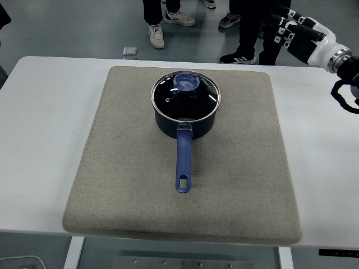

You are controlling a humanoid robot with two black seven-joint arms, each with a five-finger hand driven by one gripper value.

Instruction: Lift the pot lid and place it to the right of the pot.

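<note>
On pot point(185, 120): glass lid point(185, 96), blue knob; right robot hand point(294, 33) fingers spread, empty.

Bright, even overhead light, sharp focus, glare on the glass lid point(185, 96)

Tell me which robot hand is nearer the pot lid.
Right. The right robot hand hovers at the upper right, beyond the mat's far corner from the pot lid. The left one is out of view.

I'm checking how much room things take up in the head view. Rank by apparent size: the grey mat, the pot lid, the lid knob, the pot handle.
Largest to smallest:
1. grey mat
2. pot lid
3. pot handle
4. lid knob
</note>
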